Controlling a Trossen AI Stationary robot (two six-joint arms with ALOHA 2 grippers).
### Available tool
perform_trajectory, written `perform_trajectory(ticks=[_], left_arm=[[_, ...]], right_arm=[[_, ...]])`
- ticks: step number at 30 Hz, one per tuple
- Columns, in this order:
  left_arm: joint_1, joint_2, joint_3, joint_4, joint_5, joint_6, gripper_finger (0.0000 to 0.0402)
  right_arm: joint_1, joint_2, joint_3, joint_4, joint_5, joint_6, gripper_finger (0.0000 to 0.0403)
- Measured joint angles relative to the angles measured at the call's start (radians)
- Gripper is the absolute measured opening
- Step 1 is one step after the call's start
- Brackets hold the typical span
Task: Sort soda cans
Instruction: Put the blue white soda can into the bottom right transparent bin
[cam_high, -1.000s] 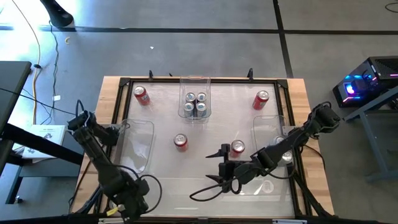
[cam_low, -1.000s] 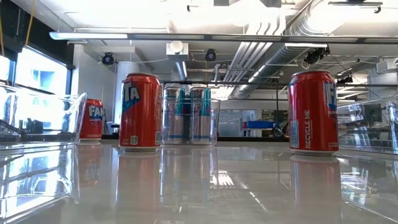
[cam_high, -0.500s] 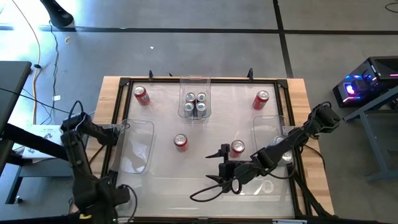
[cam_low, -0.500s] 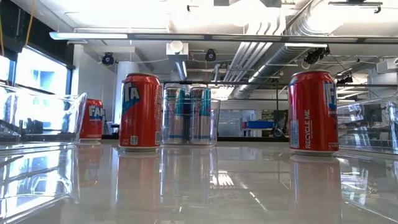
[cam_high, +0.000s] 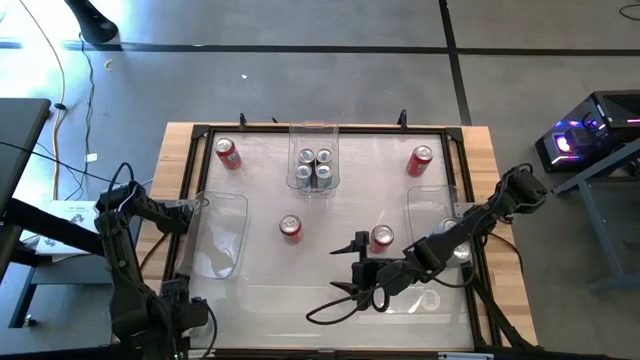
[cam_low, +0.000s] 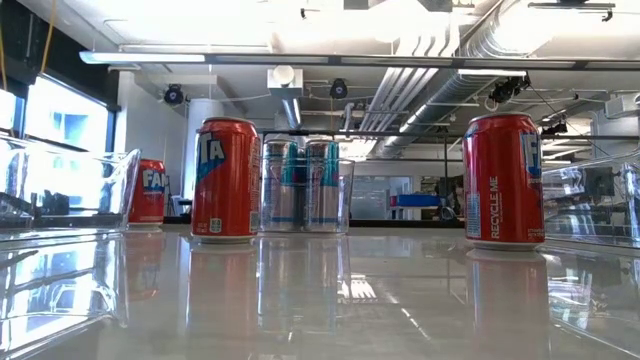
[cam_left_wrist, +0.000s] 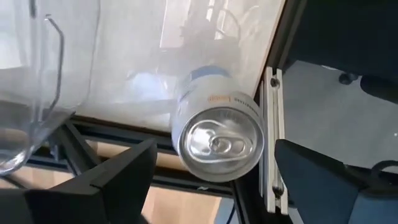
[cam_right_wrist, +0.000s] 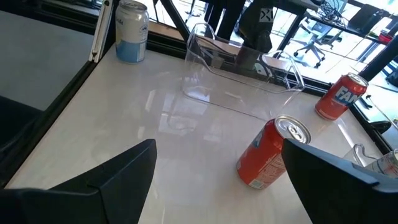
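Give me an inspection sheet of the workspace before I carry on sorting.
Surface: white table, glossy, no spill seen.
Job's things: four red cans loose on the table; four silver cans in the middle bin; one blue can at the table's edge by the left arm.
Clutter: nothing seen beyond the clear bins.
Grippers: left gripper open, fingers either side of the blue can, not touching; right gripper open, beside a red can.
Cables: cable loop on the right arm, above the table.
Surroundings: lit device right of the table.
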Motion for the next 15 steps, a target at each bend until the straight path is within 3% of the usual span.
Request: perform_trajectory(ticks=[9,15], left_arm=[[0.022,0.000,-0.121,0.113,0.075,-0.056,0.0322],[0.022,0.000,-0.140,0.138,0.063,-0.033,0.0322]], right_arm=[[0.000,0.000,0.000,-0.001,-0.007,0.000,0.0341],[0.000,0.000,0.000,-0.001,-0.008,0.010,0.0341]])
